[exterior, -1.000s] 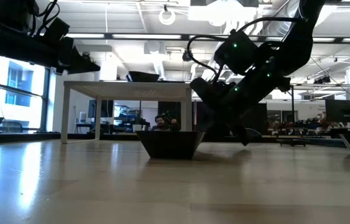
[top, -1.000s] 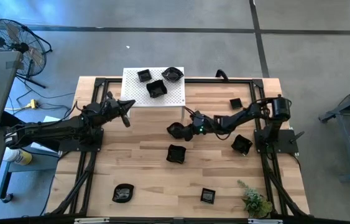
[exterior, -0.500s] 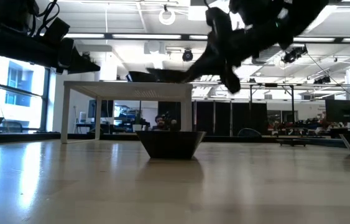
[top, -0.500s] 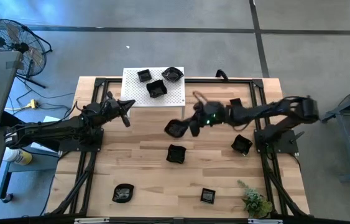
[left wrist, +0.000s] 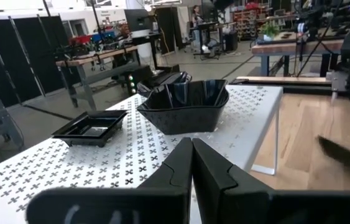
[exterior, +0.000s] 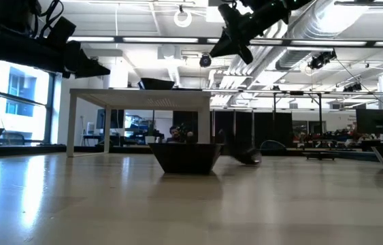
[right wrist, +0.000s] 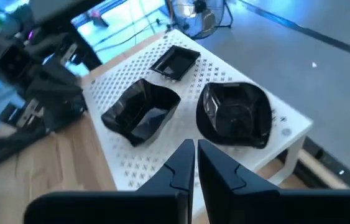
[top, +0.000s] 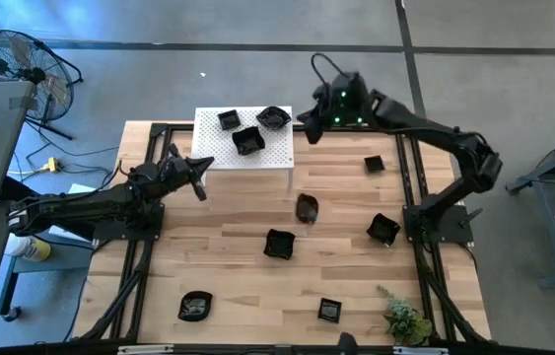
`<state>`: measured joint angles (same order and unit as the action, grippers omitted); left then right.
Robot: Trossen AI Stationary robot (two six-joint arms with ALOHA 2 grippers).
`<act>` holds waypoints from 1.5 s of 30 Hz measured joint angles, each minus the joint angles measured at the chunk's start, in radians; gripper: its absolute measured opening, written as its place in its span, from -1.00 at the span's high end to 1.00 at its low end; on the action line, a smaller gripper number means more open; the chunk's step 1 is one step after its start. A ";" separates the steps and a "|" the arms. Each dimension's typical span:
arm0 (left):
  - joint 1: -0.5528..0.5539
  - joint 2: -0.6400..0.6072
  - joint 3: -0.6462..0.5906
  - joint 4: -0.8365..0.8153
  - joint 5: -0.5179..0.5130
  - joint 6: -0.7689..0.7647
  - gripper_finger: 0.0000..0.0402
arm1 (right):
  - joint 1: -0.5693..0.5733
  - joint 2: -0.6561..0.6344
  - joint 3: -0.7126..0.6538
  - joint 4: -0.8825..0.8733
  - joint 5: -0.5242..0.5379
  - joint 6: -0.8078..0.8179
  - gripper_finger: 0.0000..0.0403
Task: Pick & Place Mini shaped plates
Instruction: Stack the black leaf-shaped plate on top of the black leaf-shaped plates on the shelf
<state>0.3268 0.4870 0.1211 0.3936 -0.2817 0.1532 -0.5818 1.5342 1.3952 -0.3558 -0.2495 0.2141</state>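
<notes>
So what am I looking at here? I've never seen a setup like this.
Two dark robot arms work at a wooden table. One picture looks straight down, one looks level across the tabletop, and two come from cameras on the arms' wrists. Small black plates lie scattered on the table, such as one near the middle, and three more sit on a white perforated platform. The left pincer is shut beside the platform, holding nothing. The right pincer hangs above the platform's far corner, nearly shut and empty. A plate lies tilted on the table.
</notes>
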 joint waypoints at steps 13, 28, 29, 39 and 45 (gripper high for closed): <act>0.000 0.000 0.000 -0.009 0.006 -0.001 0.97 | 0.138 -0.167 -0.465 0.066 -0.008 0.068 0.92; 0.000 0.000 0.000 -0.005 0.005 -0.004 0.97 | 0.360 -0.159 -0.885 0.494 0.106 0.543 0.46; 0.000 0.000 0.000 -0.001 0.005 -0.005 0.97 | 0.374 -0.147 -0.886 0.496 0.118 0.563 0.45; 0.000 0.001 0.001 0.000 0.005 -0.006 0.97 | 0.449 -0.050 -0.886 0.546 0.181 0.741 0.46; 0.000 0.001 0.001 0.000 0.005 -0.006 0.97 | 0.473 -0.002 -0.886 0.609 0.180 0.822 0.59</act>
<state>0.3271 0.4881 0.1219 0.3931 -0.2764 0.1474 -0.1085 1.5317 0.5095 0.2530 -0.0696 1.0362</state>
